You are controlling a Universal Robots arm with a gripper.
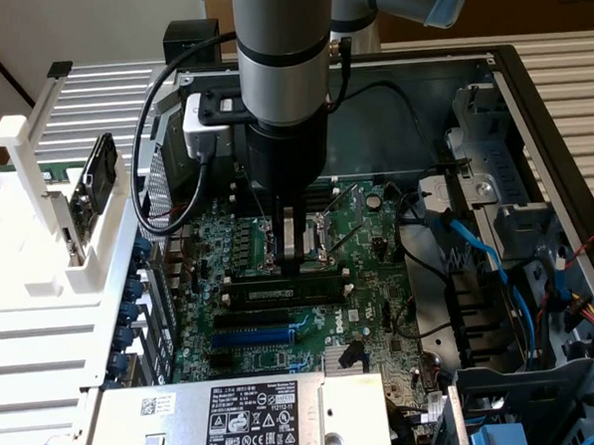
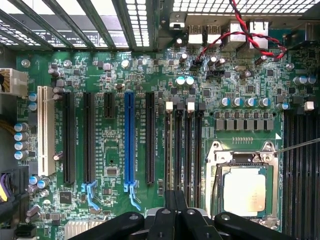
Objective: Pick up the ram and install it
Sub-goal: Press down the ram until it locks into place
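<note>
Directly under the pressed-together claw (image 1: 291, 267), the ram (image 1: 284, 288) sits in its motherboard (image 1: 368, 286) slot.

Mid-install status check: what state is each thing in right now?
gripper: shut, tips down at the ram.
ram: on edge in a black slot; seating unclear.
blue expansion slot: empty.
CPU socket: frame closed, chip in place.
computer case: side open.
</note>
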